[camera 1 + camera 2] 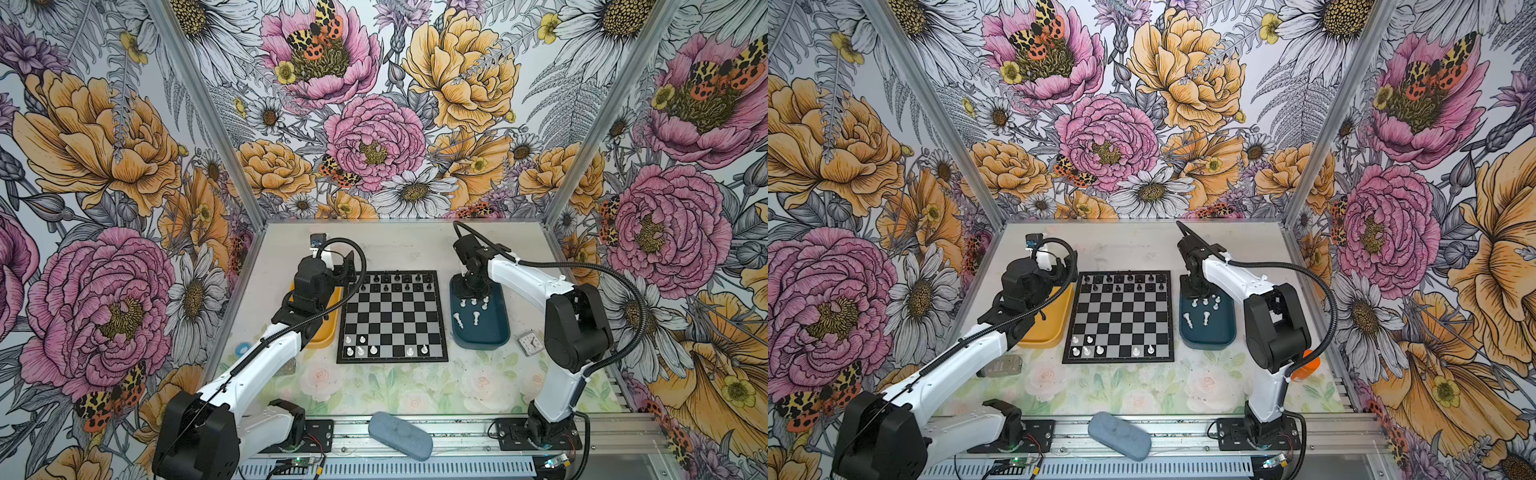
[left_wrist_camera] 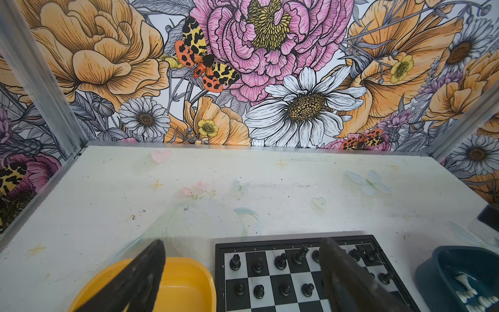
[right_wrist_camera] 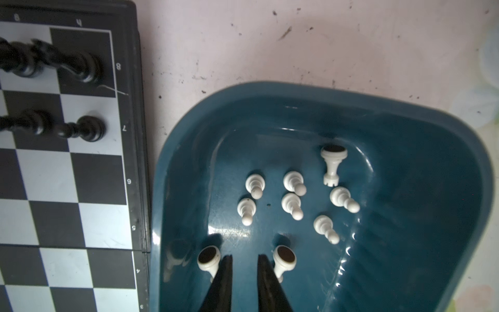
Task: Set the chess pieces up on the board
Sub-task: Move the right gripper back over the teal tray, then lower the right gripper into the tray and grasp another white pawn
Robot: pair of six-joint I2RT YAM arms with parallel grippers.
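The board lies mid-table, with black chessmen along its far rows and several white chess pieces on its near rows. More white chess pieces lie and stand in the blue tray. My right gripper is down inside that tray with its jaws a narrow gap apart and only tray floor between them. One lying white piece rests just outside one finger and another just outside the other finger. My left gripper hangs wide open and empty over the board's far left corner and the yellow tray.
The yellow tray is left of the board and the blue tray right of it. A small clock sits by the right arm. A grey-blue pad rests on the front rail. A silver tin lies under the left arm.
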